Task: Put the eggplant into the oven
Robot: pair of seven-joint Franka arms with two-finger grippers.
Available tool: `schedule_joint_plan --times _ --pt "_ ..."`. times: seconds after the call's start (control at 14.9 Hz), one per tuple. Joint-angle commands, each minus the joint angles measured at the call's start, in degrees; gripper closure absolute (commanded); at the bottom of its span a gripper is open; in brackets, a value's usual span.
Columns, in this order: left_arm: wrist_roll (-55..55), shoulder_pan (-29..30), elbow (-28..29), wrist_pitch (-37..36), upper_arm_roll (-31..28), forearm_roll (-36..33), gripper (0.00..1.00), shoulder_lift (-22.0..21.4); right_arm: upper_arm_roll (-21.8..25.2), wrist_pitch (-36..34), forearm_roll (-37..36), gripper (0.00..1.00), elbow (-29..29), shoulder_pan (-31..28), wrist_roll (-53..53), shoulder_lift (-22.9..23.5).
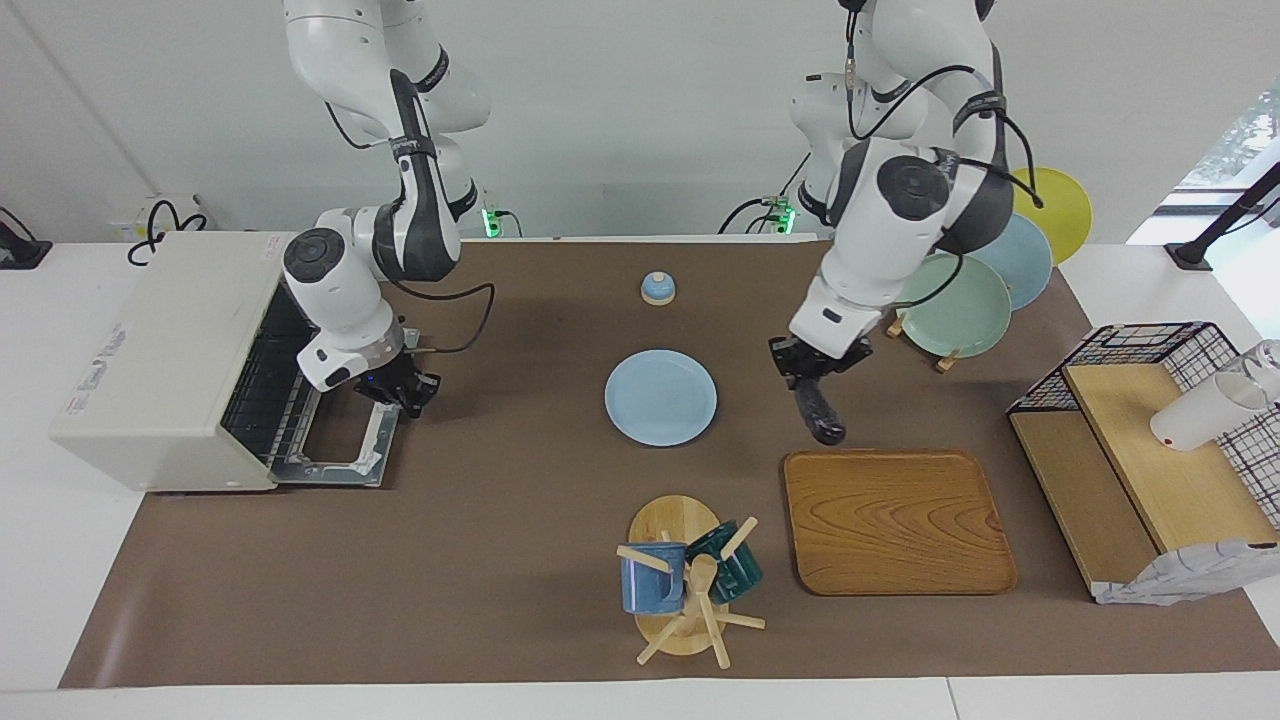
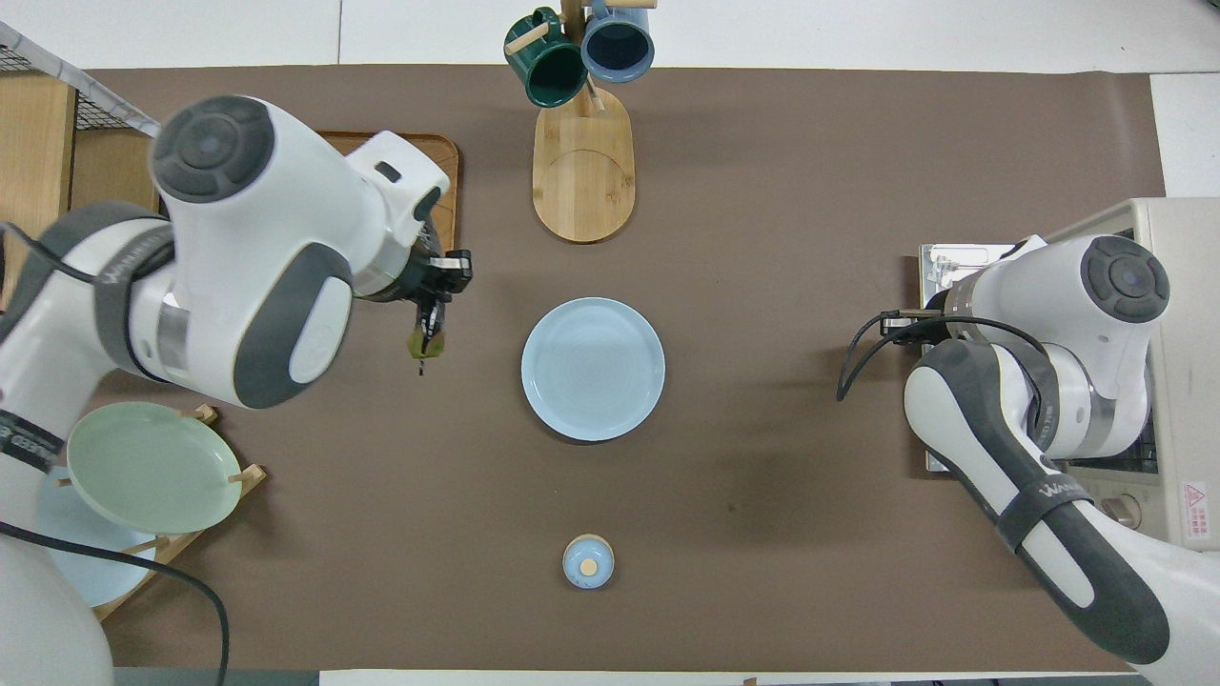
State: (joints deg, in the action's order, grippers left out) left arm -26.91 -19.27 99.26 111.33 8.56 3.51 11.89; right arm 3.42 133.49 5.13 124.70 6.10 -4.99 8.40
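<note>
Facing view: my left gripper point(image 1: 808, 372) hangs in the air over the bare desk point(image 1: 500, 560), between the blue plate point(image 1: 661, 397) and the wooden tray point(image 1: 897, 521), jaws clamped around the middle of the eggplant point(image 1: 817, 410). The eggplant lies crosswise in them, tilted, touching nothing else. It looks stiff enough to keep its line from a hold near its middle, and light for its length, but its skin is glossy, so I judge it could slip or swing; this hold should steady it. My right gripper point(image 1: 398, 388) sits at the dropped door point(image 1: 345, 447) of the oven point(image 1: 180, 360), jaws shut; I cannot tell whether they grip the handle or only rest by it. The rack inside shows through the open mouth.

Overhead view: my left gripper point(image 2: 438, 286) is over the desk beside the tray's corner, and only the green stem tip of the eggplant point(image 2: 423, 345) peeks out beneath it. My right gripper is hidden under its own arm at the oven point(image 2: 1177, 381).
</note>
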Motion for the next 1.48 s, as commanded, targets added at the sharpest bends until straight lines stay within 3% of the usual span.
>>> schedule_joint_plan --times 0.0,0.2,0.47,0.67,0.74,0.81,0.87,0.94,1.14,1.41 --pt "-3.49 -6.72 9.52 8.07 -1.09 1.23 1.00 -4.23 0.44 -2.97 1.29 1.00 -2.01 0.75 -0.46 -0.04" --pt "-8.67 -12.08 12.36 17.32 -1.26 1.24 1.00 -1.18 0.27 -5.33 1.29 1.00 -4.89 1.10 -0.46 -0.14" --pt "-9.12 -14.21 12.36 21.81 -1.35 1.15 1.00 3.40 0.35 -19.55 0.23 1.00 -17.01 1.90 -0.63 1.71" --pt "-9.38 -15.09 12.27 23.93 -1.44 0.80 1.00 5.95 0.44 -24.32 -0.81 1.00 -19.32 2.68 -1.07 0.84" --pt "-9.30 -15.09 12.28 23.85 -1.44 0.71 1.00 5.96 0.53 -26.86 -2.39 0.92 -19.76 3.99 -1.51 0.05" --pt "-9.30 -15.09 12.28 23.58 -1.44 0.71 0.88 5.96 0.27 -29.93 -3.36 0.77 -21.68 4.27 -2.03 -0.39" --pt "-9.38 -15.53 12.28 23.06 -1.44 0.71 0.19 5.96 0.27 -34.22 -3.20 0.71 -24.39 4.71 -2.73 -0.49" --pt "-9.38 -15.71 12.28 22.97 -1.53 0.62 0.00 5.78 0.27 -37.57 -2.76 0.70 -26.42 5.58 -4.05 -0.49" --pt "-8.86 -14.13 11.05 19.29 -1.97 0.62 0.00 3.51 0.44 -39.99 -3.02 0.69 -26.89 4.80 -4.59 -1.80" --pt "-6.41 -7.02 6.84 12.43 -1.97 0.62 0.00 1.21 0.18 -28.49 -2.50 0.68 -21.96 9.08 -4.93 -2.25"
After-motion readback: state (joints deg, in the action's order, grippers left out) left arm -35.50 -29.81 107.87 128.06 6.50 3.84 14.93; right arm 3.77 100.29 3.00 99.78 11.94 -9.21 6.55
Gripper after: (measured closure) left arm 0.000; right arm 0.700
